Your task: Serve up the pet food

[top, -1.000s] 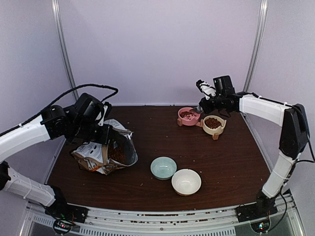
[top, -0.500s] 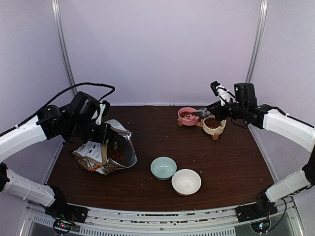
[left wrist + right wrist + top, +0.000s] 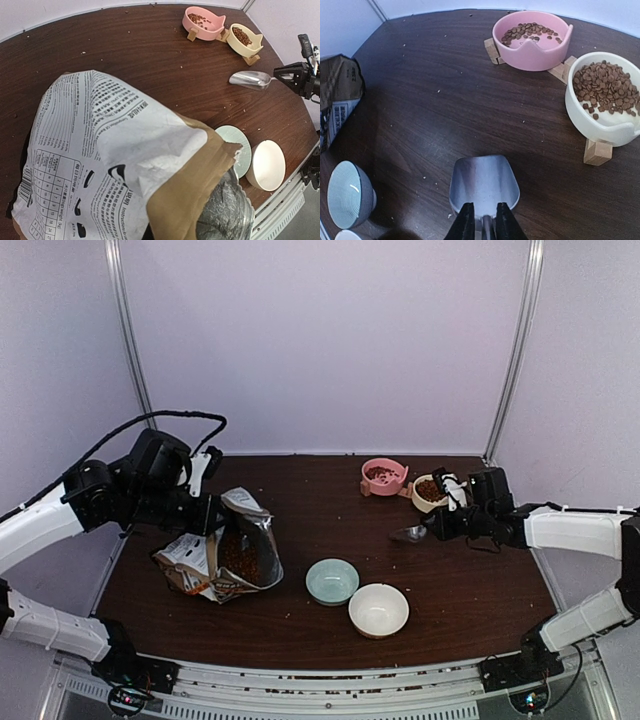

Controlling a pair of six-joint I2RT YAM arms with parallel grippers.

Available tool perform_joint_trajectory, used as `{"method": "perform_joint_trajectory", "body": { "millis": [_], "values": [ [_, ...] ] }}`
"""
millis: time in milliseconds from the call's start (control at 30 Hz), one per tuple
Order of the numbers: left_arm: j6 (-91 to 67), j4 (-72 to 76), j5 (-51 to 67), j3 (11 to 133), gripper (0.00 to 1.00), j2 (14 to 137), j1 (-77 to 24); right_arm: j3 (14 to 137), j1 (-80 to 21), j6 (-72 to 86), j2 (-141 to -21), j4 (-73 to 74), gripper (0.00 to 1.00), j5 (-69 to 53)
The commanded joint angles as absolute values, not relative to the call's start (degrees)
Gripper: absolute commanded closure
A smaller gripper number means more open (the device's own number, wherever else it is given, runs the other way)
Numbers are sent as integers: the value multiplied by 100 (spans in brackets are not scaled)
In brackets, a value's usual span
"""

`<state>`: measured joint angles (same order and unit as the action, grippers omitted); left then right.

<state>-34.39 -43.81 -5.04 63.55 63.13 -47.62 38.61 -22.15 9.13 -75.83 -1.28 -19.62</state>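
Observation:
Pet food lies in the pink bowl (image 3: 527,31) and heaps in the cream bowl (image 3: 602,87); more shows inside the open bag (image 3: 238,552). The empty metal scoop (image 3: 484,182) hangs low over the table, right of centre (image 3: 410,534). My right gripper (image 3: 483,220) sits astride its handle, jaws slightly open with thin gaps beside the handle. My left gripper (image 3: 205,515) is shut on the top edge of the brown paper bag (image 3: 100,150), holding its mouth up. The bag hides the left fingers in the wrist view.
A teal bowl (image 3: 332,580) and a white bowl (image 3: 378,609) stand empty near the front centre. The pink and cream bowls sit on small wooden stands at the back right. Crumbs dot the dark wooden table (image 3: 300,490).
The right arm swung from above the pink bowl down toward the near right, bringing the scoop low over the table; its jaws eased apart. The left arm shifted slightly with the bag.

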Motion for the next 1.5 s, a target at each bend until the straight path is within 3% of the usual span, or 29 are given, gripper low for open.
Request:
{"method": "perform_joint_trajectory", "body": {
  "millis": [0, 167, 200, 300, 333, 400, 567, 667, 800, 933, 1067, 1267, 1467],
  "values": [
    [-3439, -3563, -414, 6367, 100, 6056, -4781, 3783, -2218, 1203, -7632, -392, 79, -1498],
    [-3428, -3673, -552, 6465, 100, 6093, -4781, 3609, -2212, 1235, -7293, -314, 50, -1200],
    [-3434, -3670, -575, 6466, 100, 6092, -4781, 3548, -2214, 1250, -7178, -309, 42, -1142],
    [-3526, -3661, -672, 6431, 100, 6053, -4782, 3372, -2180, 1467, -6681, -280, 2, -882],
    [-3552, -3650, -698, 6418, 100, 6031, -4781, 3333, -2149, 1508, -6466, -258, 0, -920],
    [-3597, -3632, -699, 6405, 100, 5987, -4781, 3247, -2047, 1551, -6080, -284, 0, -1217],
    [-3674, -3636, -646, 6491, 100, 5968, -4781, 3268, -1951, 2219, -5200, 260, 0, -399],
    [-3833, -3626, -645, 6522, 100, 5970, -4781, 3386, -1969, 2079, -5036, 416, 1, -792],
    [-4033, -3547, -678, 6443, 100, 5921, -4782, 3970, -2945, 2706, -5225, 1129, 3, -304],
    [-4156, -3472, -708, 6352, 100, 5847, -4782, 4547, -4834, 3634, -5799, 1251, 2, 744],
    [-4192, -3470, -670, 6313, 100, 5820, -4781, 5392, -6164, 4063, -6801, 950, 4, 954],
    [-4123, -3410, -614, 6201, 100, 5723, -4781, 7086, -7196, 4124, -8613, 1465, 9, 1033],
    [-4023, -3395, -629, 6115, 100, 5606, -4782, 7948, -7480, 4366, -9681, 1748, 15, 922]
  ]
}}
